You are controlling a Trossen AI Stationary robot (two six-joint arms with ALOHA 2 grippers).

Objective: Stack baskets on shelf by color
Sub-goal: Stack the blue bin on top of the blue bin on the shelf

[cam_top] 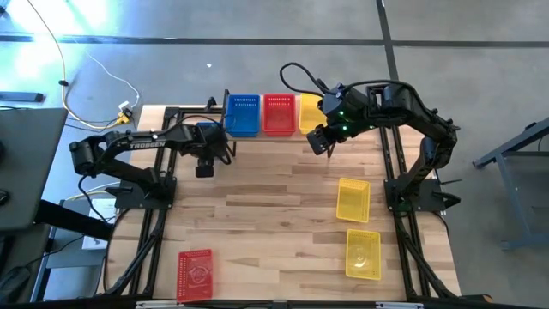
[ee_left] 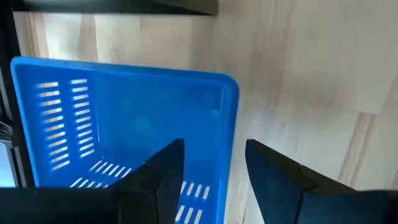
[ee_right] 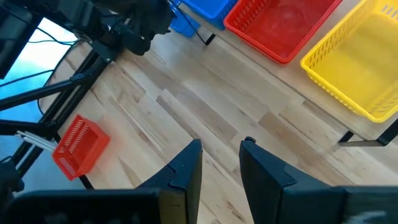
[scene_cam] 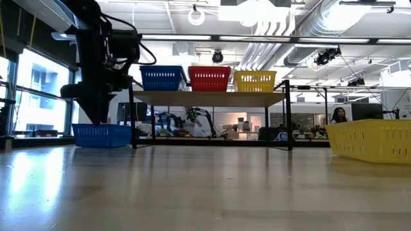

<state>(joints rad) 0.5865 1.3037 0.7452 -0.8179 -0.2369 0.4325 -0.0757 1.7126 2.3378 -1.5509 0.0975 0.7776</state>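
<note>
left pincer [ee_left: 211, 171], narrowly open, straddles the blue basket's [ee_left: 124, 118] wall at frame centre, apparently to lift it shelfward [scene_cam: 212, 98]; right pincer [ee_right: 221, 163] hovers narrowly open, empty.

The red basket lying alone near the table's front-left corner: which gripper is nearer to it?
Left. The left gripper hangs open over a blue basket beside the shelf, up-table from the lone red basket. The right gripper, also open, is by the shelf's yellow end, farther across.
</note>
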